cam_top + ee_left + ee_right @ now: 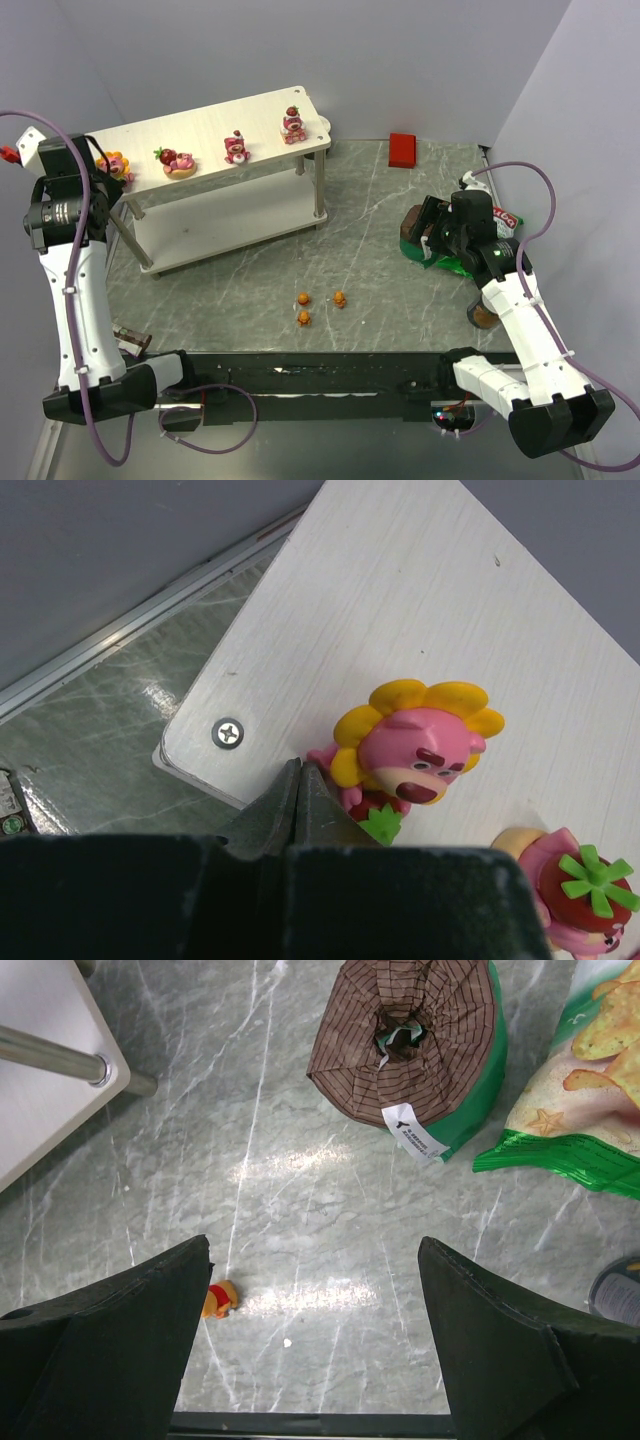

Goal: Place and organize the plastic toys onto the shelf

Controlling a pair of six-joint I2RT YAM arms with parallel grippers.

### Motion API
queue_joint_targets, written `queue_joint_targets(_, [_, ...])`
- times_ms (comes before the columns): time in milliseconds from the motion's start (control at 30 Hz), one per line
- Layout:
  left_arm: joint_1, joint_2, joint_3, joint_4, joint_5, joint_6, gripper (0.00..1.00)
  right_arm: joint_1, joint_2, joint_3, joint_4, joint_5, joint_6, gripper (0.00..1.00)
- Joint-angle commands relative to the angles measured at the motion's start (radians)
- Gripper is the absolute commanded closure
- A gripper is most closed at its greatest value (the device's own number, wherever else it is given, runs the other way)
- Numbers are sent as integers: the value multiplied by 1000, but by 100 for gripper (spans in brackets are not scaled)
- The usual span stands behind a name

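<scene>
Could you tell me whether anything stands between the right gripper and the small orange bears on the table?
Nothing visible does: only bare table lies between the open right gripper and the orange bears; the brown-and-green cylinder sits off that line.

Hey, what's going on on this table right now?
Two robot arms are at a table with small toys and a shelf. The flower-faced toy and three strawberry bears stand on its top board; three tiny orange bears sit on the table in front. The left gripper is shut, empty, beside the flower-faced toy. The right gripper is open over the table near the brown-and-green cylinder.
</scene>
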Motion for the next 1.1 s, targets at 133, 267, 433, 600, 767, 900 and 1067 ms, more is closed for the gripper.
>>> queue_joint_targets(133, [19, 9, -13, 64, -15, 4, 99, -8, -8, 30, 26, 20, -14, 9])
queue_joint_targets(267, [22, 9, -19, 75, 2, 1, 99, -8, -11, 30, 26, 19, -12, 9])
queue_joint_targets(433, [22, -24, -19, 27, -26, 3, 99, -8, -14, 30, 24, 14, -15, 9])
queue_joint_targets(600, [22, -139, -60, -34, -109, -24, 99, -6, -4, 27, 30, -26, -17, 7])
queue_joint_targets(767, [14, -234, -68, 30, -40, 1, 98, -6, 6, 24, 43, -73, -38, 6])
queue_joint_targets(900, [-24, -311, -103, 213, 174, 88, 87, 6, 18, 15, 79, -173, -64, 5])
queue_joint_targets(1067, [-121, -308, -143, 377, 635, 217, 52, 95, 61, 13, 82, -196, -88, 5])
